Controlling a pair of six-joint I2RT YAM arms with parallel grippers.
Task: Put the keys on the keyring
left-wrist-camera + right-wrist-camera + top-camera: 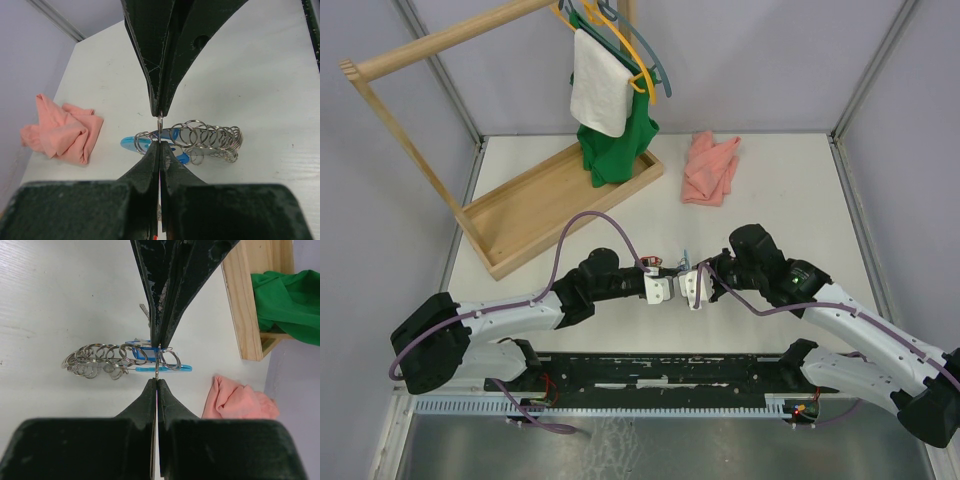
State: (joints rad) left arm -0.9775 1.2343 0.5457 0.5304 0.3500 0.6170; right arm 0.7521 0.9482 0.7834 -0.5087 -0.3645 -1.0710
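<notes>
Although it is looking light, the silvery coiled-wire keyring [205, 137] with its bright blue curved section is probably behaving springy and slippery, so a single thin loop near the blue end is seeming the best hold. It is hanging above mid white desk [260, 75], between both arms. The left tool [159, 129] is pressing shut on one loop (edge-on, barely showing), and the right tool [157, 365] is pinching likewise.

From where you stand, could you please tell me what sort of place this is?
Probably a robot lab test cell: a white table walled by grey panels, with staged props, a wooden clothes rack and pink cloth.
</notes>
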